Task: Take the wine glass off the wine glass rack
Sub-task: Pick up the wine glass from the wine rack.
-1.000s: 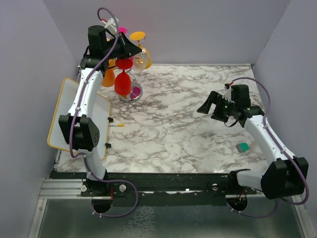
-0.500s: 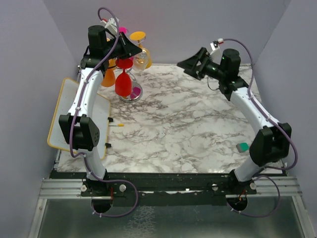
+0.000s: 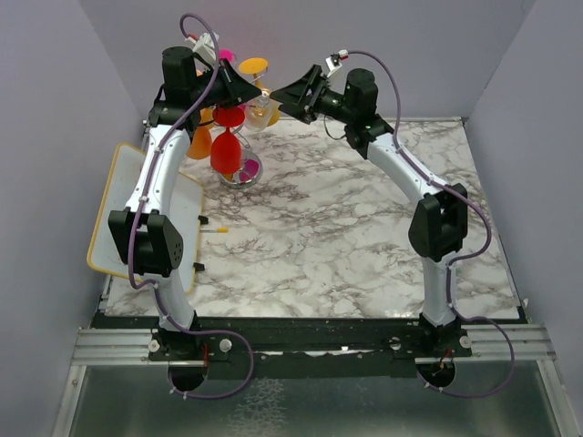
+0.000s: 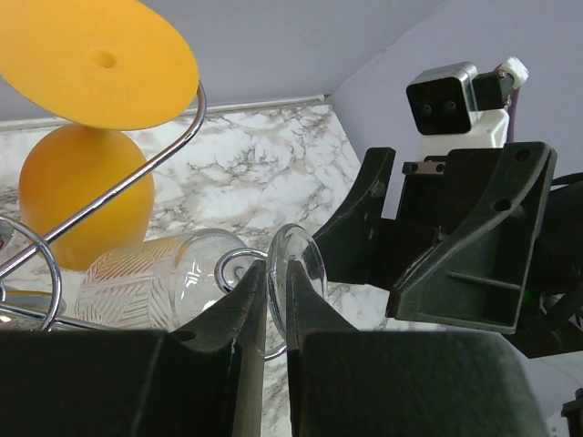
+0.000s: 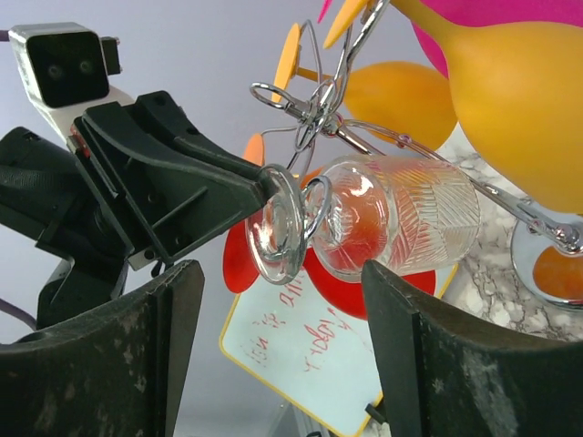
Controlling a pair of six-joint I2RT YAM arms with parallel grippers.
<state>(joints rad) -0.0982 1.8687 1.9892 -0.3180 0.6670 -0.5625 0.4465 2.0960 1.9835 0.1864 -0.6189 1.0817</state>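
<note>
A clear ribbed wine glass hangs tilted almost level on the chrome wine glass rack, at the back left in the top view. My left gripper is shut on the edge of the glass's round foot, and it also shows as a black wedge in the right wrist view. My right gripper is open and faces the left one. The foot and stem lie just beyond its wide gap, touching neither finger.
Red, orange and pink glasses hang on the same rack, crowding the clear one. The rack's mirror base stands on the marble table. A yellow-edged whiteboard and a small marker lie at the left.
My right arm swung from the right side of the table up and across to the rack, and its jaws narrowed somewhat. The left gripper and the glass have not moved.
</note>
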